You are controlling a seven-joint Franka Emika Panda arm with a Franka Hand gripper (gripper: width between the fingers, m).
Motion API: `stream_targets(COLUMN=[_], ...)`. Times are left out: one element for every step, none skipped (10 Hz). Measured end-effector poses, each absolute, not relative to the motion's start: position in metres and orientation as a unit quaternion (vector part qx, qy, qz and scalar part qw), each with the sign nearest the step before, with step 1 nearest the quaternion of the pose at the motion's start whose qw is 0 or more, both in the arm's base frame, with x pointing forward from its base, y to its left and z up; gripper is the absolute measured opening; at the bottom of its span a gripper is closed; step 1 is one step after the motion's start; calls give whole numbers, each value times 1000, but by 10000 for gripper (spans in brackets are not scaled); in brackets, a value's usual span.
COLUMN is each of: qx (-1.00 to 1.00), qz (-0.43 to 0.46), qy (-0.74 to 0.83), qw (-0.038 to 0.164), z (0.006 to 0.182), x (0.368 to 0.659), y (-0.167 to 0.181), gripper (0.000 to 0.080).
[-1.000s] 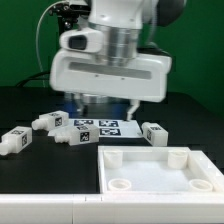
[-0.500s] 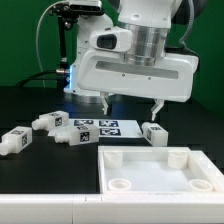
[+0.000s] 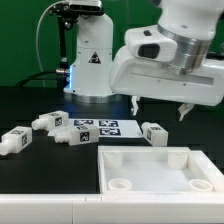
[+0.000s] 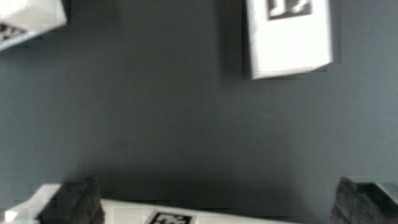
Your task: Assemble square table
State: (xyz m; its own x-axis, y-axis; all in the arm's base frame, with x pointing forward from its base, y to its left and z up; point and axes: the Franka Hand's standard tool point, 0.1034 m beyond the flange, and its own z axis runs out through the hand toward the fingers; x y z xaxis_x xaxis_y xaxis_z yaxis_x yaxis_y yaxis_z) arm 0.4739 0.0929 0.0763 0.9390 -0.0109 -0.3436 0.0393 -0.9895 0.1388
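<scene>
We see the gripper (image 3: 158, 108) hanging with jaws apart, holding nothing. The panel (image 3: 150, 166) lies at the front on the exterior view's right. The four legs (image 3: 154, 133) lie loose behind it, flanking the marker board (image 3: 98, 127).

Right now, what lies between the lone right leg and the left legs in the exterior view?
The marker board lies flat between the lone leg and the nearest left leg, seen in the exterior view.
</scene>
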Motion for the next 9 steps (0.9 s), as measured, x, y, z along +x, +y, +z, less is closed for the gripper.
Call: stream_targets(qx=[976,971,963,957,950,940,933,927,929], qz=[-202,-226,-254,-271,-295,-321,-340,-355,-351], qy=[4,0,11,34,46,51,46,38,38], qw=[77,83,89,92,97,105,110,113,113], z=[77,76,75,71,67,65,64,63,62], x=[471,471,471,475,476,475,475,475,477], y=[89,86,86,99,114,120,116,111,111], gripper=[649,649,649,649,649,649,649,649,649])
